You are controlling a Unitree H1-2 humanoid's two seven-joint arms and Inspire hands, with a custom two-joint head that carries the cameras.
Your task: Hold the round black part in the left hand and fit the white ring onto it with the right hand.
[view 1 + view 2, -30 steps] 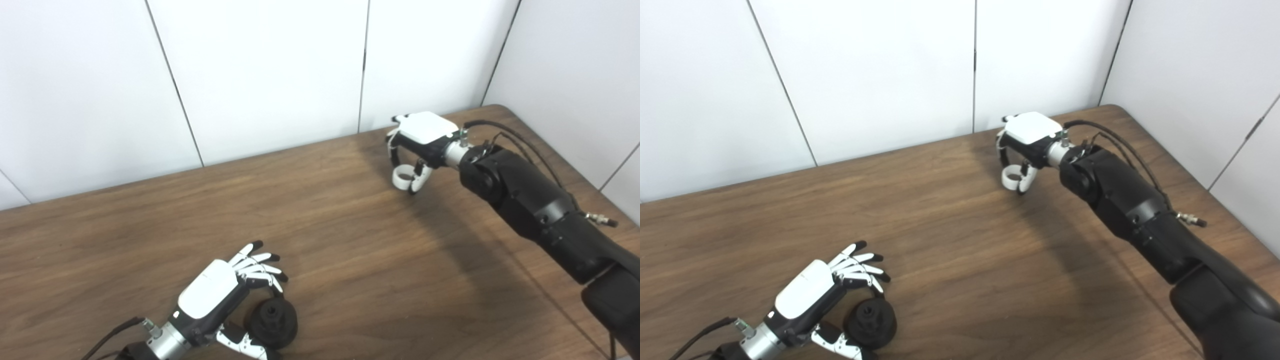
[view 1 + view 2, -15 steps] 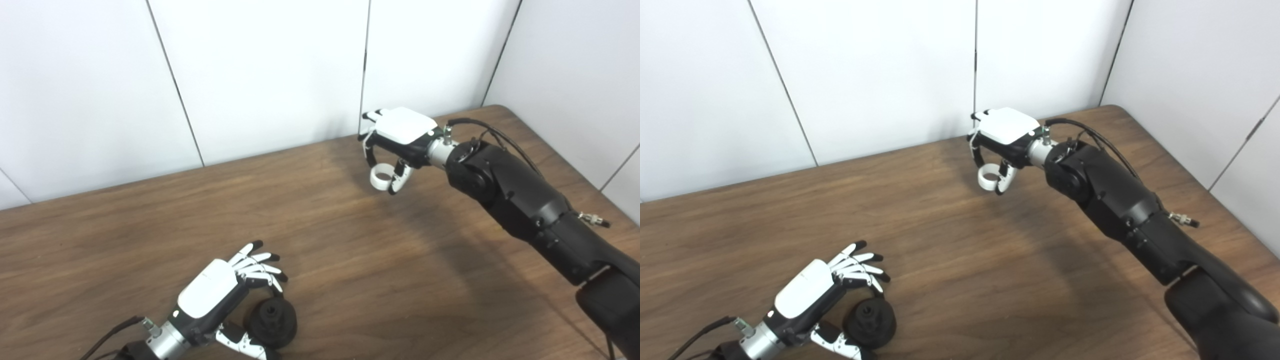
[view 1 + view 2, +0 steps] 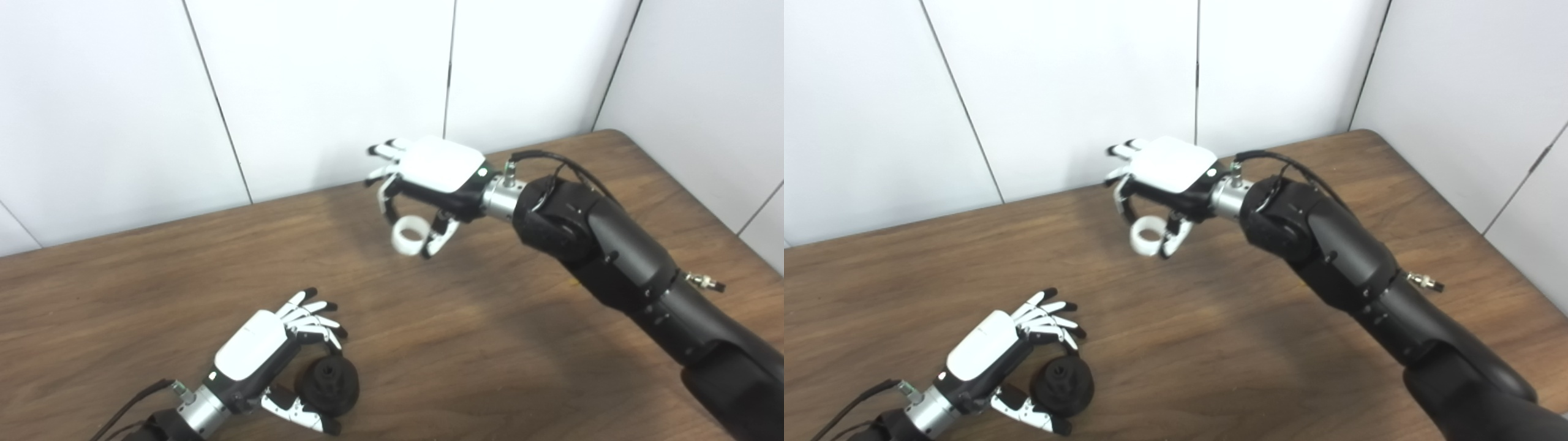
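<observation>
Your right hand (image 3: 438, 174) held the ring (image 3: 409, 236) up. Your left hand (image 3: 269, 352) gripped the black part (image 3: 327, 383) on the bench (image 3: 490, 343).

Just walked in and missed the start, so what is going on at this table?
The robot is putting two parts together. Its left hand, low at the near side of the table, cups a round black part between fingers and thumb. Its right hand holds a white ring in the air above the table's middle, well apart from the black part. The ring is not yet fitted on.
</observation>
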